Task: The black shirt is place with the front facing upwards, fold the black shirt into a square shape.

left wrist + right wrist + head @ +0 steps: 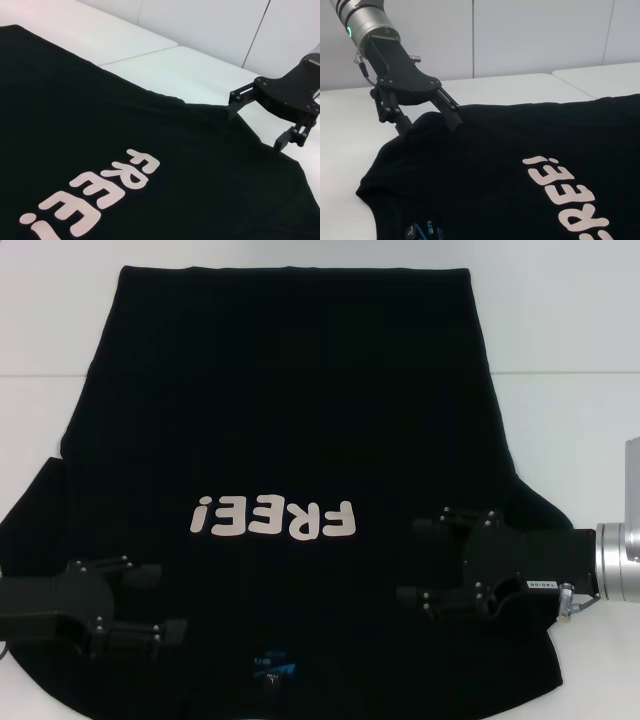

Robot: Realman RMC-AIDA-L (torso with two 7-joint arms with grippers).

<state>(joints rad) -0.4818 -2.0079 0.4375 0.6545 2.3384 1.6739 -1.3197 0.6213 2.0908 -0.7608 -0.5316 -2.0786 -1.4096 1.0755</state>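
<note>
The black shirt (300, 390) lies flat on the white table (570, 320), front up, with white letters "FREE!" (275, 518) and a small blue neck label (272, 672) at the near edge. My left gripper (160, 603) hovers open over the shirt's near-left shoulder area, empty. Over the near-right shoulder my right gripper (410, 560) is open too, fingers pointing inward. The left wrist view shows the shirt (100, 100) and the right gripper (255, 129) above its edge. In the right wrist view the left gripper (430, 129) stands over the shirt (520, 135) by the sleeve.
A seam (560, 373) runs across the white table behind the shirt's middle. Bare table surface shows to the left, right and far side of the shirt. Pale wall panels (535, 35) stand behind the table.
</note>
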